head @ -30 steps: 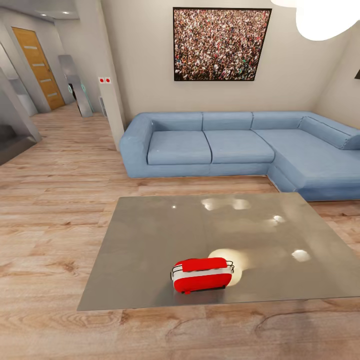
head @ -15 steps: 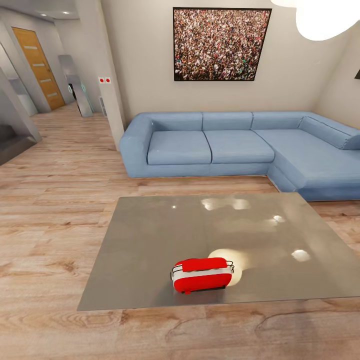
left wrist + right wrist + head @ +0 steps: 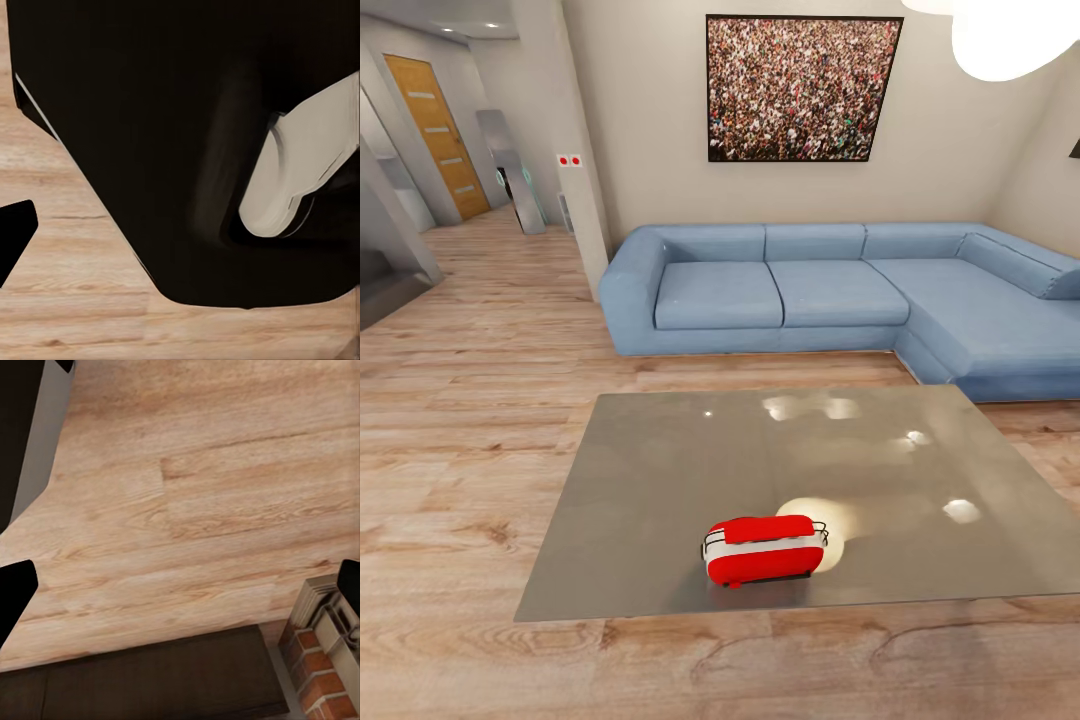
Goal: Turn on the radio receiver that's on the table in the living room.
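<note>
The radio [image 3: 765, 548] lies on the table [image 3: 660, 480], near its front edge at about 6 o'clock from the top's centre, beside a bright lamp reflection. Beyond the table, at 12 o'clock, stands the blue sofa [image 3: 840, 290] under the crowd picture [image 3: 803, 88]; wood floor [image 3: 470, 400] spreads all round. In the right wrist view two dark fingertips [image 3: 15, 592] sit far apart at opposite edges over floor. The left fingers are apart too.
</note>
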Robot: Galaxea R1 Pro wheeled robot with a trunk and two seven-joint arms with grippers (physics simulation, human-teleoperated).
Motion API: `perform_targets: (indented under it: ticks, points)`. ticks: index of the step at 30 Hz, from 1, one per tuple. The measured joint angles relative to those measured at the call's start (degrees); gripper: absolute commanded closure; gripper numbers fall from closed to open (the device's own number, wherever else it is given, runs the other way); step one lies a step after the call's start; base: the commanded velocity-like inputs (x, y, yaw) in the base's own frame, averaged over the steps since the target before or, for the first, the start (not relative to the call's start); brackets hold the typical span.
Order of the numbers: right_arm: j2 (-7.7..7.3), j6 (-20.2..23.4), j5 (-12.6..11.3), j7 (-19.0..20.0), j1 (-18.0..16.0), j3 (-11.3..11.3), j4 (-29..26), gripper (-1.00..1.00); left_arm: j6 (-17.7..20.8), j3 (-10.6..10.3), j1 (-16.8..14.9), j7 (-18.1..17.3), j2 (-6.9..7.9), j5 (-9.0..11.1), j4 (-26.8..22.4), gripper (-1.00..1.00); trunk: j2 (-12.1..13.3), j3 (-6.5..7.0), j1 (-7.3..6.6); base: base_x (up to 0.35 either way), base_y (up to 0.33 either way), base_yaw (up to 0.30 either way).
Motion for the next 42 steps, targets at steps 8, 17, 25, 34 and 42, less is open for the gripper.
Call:
perform_targets:
  ticks: [8,17,25,34,42]
  points:
    - [-0.36,-0.1,0.0,-0.2,0.0,0.0,-0.8,-1.00,0.2,-0.1,0.0,-2.6,0.35,-0.1,-1.1,-1.00,0.0,0.00,0.00,0.000,0.000,0.000]
    - [-2.65,4.1,1.4,0.5,-0.1,0.2,-24.7,-1.00,6.0,-0.1,0.0,-14.4,1.65,0.0,-17.3,-1.00,0.0,0.01,0.00,0.000,0.000,0.000]
    - [-3.18,24.6,2.0,0.3,-0.1,-0.4,-55.1,-1.00,22.2,-0.1,0.0,-14.6,1.86,0.0,-43.1,-1.00,0.0,0.01,0.00,0.000,0.000,0.000]
    - [-3.34,34.4,2.1,0.3,-0.1,-0.6,-77.3,-1.00,32.4,0.1,0.0,-14.7,2.37,-0.1,-60.8,-1.00,0.0,0.00,0.00,0.000,0.000,0.000]
    - [-5.33,37.7,2.8,0.3,-0.1,-2.5,-86.6,-1.00,43.6,2.3,0.0,-16.8,6.48,0.3,-77.0,-1.00,0.0,0.00,0.00,0.000,0.000,0.000]
